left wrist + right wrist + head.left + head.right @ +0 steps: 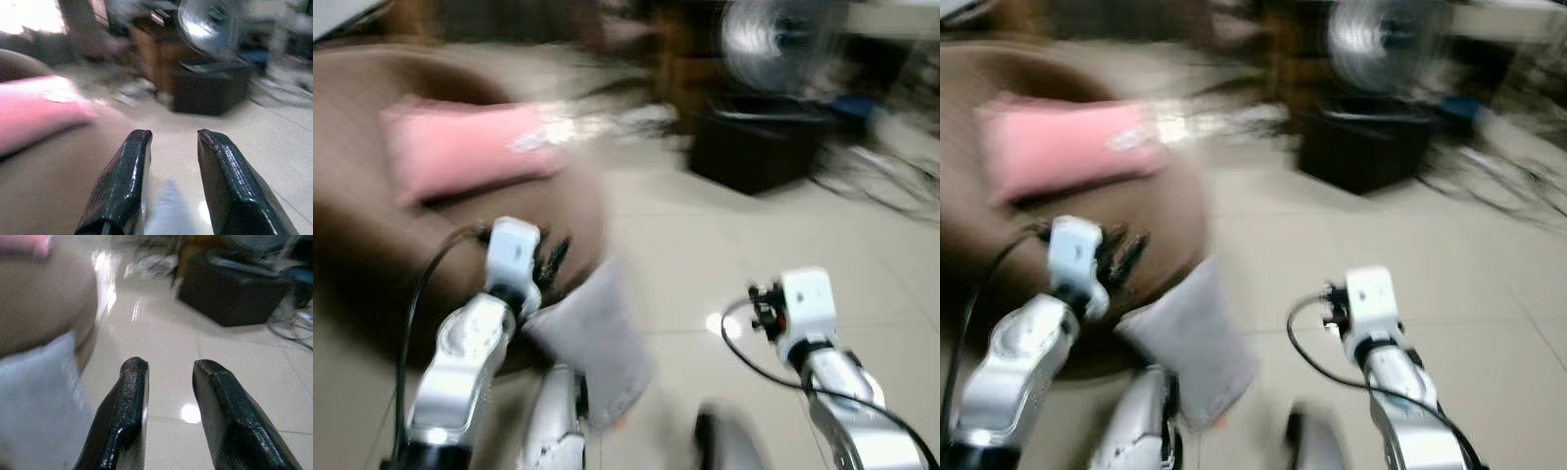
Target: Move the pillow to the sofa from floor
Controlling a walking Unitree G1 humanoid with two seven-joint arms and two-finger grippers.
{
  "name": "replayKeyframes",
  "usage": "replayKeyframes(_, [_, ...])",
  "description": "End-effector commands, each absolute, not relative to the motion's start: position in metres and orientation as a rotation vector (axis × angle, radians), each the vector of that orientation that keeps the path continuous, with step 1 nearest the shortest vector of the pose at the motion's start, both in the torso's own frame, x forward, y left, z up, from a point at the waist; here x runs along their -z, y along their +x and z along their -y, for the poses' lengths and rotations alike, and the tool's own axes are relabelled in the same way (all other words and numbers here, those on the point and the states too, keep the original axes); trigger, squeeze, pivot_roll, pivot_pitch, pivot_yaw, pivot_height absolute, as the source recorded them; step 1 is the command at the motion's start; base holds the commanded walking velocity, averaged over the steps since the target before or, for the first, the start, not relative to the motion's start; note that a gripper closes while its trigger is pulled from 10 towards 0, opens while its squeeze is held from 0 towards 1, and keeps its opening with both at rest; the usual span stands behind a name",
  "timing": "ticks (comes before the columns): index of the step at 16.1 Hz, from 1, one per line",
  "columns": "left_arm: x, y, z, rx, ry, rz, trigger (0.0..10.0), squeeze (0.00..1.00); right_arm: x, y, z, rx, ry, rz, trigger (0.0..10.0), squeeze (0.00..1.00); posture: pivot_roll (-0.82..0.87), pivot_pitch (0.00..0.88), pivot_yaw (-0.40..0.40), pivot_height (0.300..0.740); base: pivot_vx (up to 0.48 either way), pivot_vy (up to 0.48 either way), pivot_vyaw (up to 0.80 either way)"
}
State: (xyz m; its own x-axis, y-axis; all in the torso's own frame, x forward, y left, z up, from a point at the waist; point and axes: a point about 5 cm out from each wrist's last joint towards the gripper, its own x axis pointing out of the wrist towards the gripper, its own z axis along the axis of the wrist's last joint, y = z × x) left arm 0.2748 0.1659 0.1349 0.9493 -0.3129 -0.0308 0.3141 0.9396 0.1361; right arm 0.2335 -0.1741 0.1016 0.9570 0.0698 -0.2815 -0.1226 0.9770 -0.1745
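- The head views are blurred.
- A pink pillow [465, 147] lies on the brown sofa [372, 245].
- A grey pillow [592, 343] sits at the sofa's front edge, just beside the left pincer [548, 259]; whether it touches the floor [705, 255] cannot be told.
- Left pincer: fingers [120, 188] apart, holding nothing, over the sofa edge.
- Right pincer [168, 416] hovers above the tiled floor, fingers apart, empty.
- A fan [773, 39] and a black box [754, 147] stand farther back.
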Motion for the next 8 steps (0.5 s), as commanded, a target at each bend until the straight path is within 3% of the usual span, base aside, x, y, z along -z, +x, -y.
replayKeyframes(1, [-0.1191, 0.2719, -0.1714, 0.305, 0.162, -0.091, 10.0, 0.00, -0.0997, 0.2314, 0.1741, -0.086, -0.189, -0.279, 10.0, 0.00, 0.03, 0.067, 0.014, 0.591, 0.000, 0.000, 0.00])
replayKeyframes(4, [-0.1193, 0.2731, -0.1722, 0.320, 0.173, -0.073, 10.0, 0.00, -0.0989, 0.2307, 0.1674, -0.100, -0.197, -0.248, 10.0, 0.00, 0.03, 0.070, 0.027, 0.591, 0.000, 0.000, 0.00])
replayKeyframes(8, [-0.1198, 0.2776, -0.1682, 0.345, 0.181, -0.068, 10.0, 0.00, -0.0959, 0.2291, 0.1655, -0.101, -0.164, -0.251, 10.0, 0.00, 0.03, 0.081, 0.037, 0.591, 0.269, 0.000, 0.00])
